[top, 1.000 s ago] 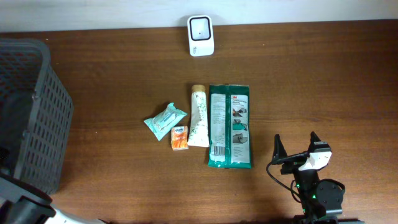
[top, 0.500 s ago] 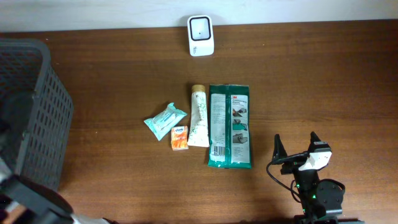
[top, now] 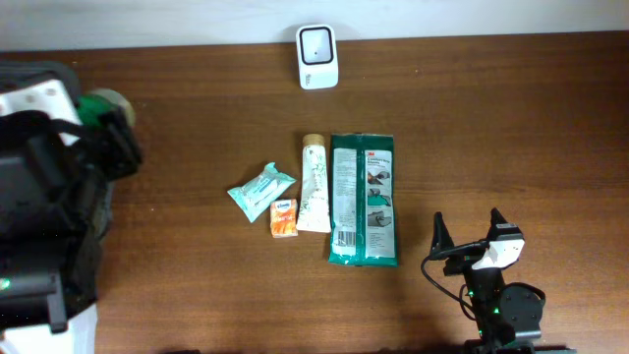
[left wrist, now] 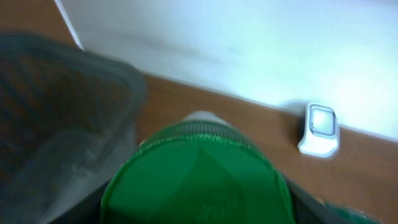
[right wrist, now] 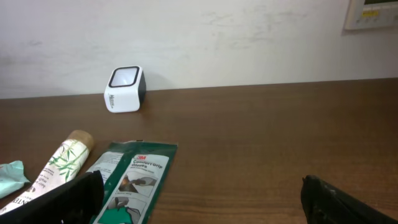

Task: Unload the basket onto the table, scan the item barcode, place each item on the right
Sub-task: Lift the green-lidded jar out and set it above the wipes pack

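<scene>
From overhead, one white scanner (top: 317, 56) stands at the far edge of the table (top: 491, 128). Four loose items lie mid-table: one teal wipes pack (top: 260, 190), one small orange box (top: 284, 217), one tube (top: 314, 183) and one green flat package (top: 364, 199). The tube and the package lie side by side, and the box lies between the wipes pack and the tube's near end. The left gripper (top: 98, 120), at the left edge, pinches a green container (top: 93, 103), the fifth item, well apart from the scanner. The right gripper (top: 470, 246) sits near the package with its two fingers spread and nothing between them.

The left wrist view shows the green container (left wrist: 196, 180) filling the lower frame, one dark mesh basket (left wrist: 62, 93) to its left and the scanner (left wrist: 320, 129) beyond by the wall.

The right wrist view shows the scanner (right wrist: 124, 89), tube (right wrist: 62, 162), package (right wrist: 134, 180) and a corner of the wipes pack (right wrist: 9, 174). The two fingertips (right wrist: 62, 199) stand wide at the bottom corners.
</scene>
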Action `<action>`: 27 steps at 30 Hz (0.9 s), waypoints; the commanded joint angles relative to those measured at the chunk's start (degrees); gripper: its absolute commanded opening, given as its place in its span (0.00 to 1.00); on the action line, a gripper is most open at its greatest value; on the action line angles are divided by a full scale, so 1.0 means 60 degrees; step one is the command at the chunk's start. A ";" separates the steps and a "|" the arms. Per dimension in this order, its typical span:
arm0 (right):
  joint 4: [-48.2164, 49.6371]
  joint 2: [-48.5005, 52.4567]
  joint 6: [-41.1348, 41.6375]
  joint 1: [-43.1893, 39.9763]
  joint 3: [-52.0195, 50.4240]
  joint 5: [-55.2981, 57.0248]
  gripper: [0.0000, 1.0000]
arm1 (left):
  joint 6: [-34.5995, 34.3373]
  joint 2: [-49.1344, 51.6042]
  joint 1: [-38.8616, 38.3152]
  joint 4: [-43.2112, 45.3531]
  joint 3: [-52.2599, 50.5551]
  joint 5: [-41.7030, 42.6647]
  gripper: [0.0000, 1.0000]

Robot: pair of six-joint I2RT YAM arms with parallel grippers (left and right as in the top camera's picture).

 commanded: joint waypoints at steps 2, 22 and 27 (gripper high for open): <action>-0.0007 -0.0055 0.0036 -0.0055 -0.0069 -0.0022 0.98 | -0.0834 0.1621 -0.1810 -0.1818 -0.0787 0.0980 0.54; -0.0007 -0.0055 0.0036 -0.0055 -0.0069 -0.0022 0.98 | -0.1005 0.7420 -0.2018 0.3439 -0.3195 0.1759 0.52; -0.0007 -0.0055 0.0036 -0.0055 -0.0069 -0.0022 0.98 | -0.0889 0.7391 -0.2681 0.3144 -0.3082 0.2379 0.72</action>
